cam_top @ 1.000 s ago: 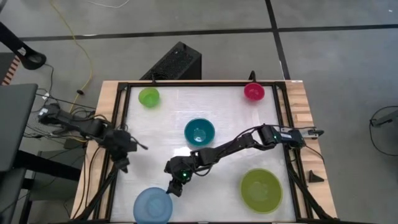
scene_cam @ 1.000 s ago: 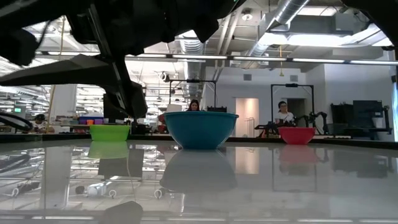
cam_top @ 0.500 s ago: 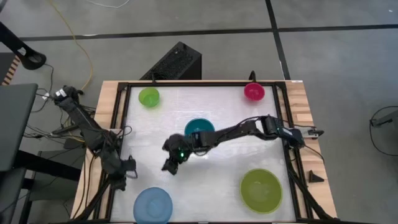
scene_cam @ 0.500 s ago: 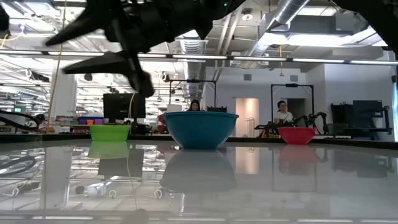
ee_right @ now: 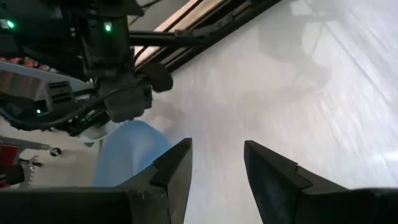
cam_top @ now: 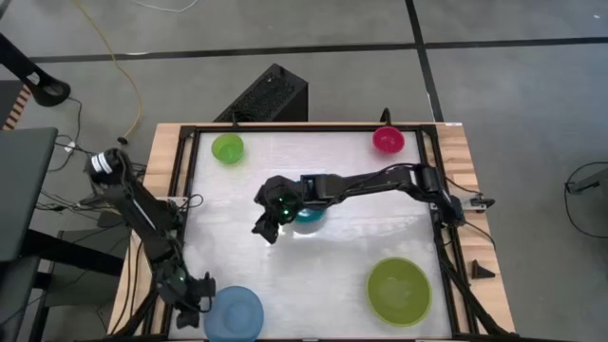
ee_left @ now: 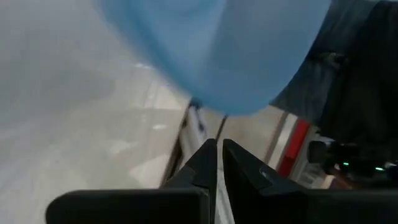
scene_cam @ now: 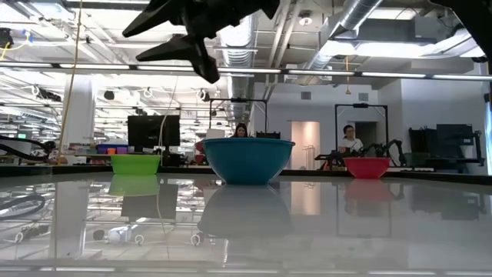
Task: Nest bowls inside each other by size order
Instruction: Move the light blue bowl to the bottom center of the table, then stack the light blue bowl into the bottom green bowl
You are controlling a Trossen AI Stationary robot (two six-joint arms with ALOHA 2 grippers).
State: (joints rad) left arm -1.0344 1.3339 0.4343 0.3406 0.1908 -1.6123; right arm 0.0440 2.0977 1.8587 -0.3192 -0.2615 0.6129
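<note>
The light blue bowl (cam_top: pixel 234 313) rests on its base at the table's near left. My left gripper (cam_top: pixel 196 294) is shut just to its left. In the left wrist view the shut tips (ee_left: pixel 219 148) point at the bowl's wall (ee_left: pixel 217 56), a little short of it. My right gripper (cam_top: pixel 266 225) is open and empty, raised above the table just left of the teal bowl (cam_top: pixel 308 215). It shows high up in the low view (scene_cam: pixel 192 42). The lime bowl (cam_top: pixel 227 147), the magenta bowl (cam_top: pixel 388 140) and the olive-green bowl (cam_top: pixel 399 290) stand apart.
A black frame (cam_top: pixel 190 171) runs round the white table top. The right arm (cam_top: pixel 380 180) reaches across the table's middle from the right. Bare table lies between the light blue and olive-green bowls. People sit in the room beyond (scene_cam: pixel 352 138).
My right gripper has risen and gone from the light blue bowl's far rim toward the far edge, ending beside the teal bowl. My left gripper has swung from the table's left middle toward the near edge, down to the light blue bowl's left side. The bowls have stayed put.
</note>
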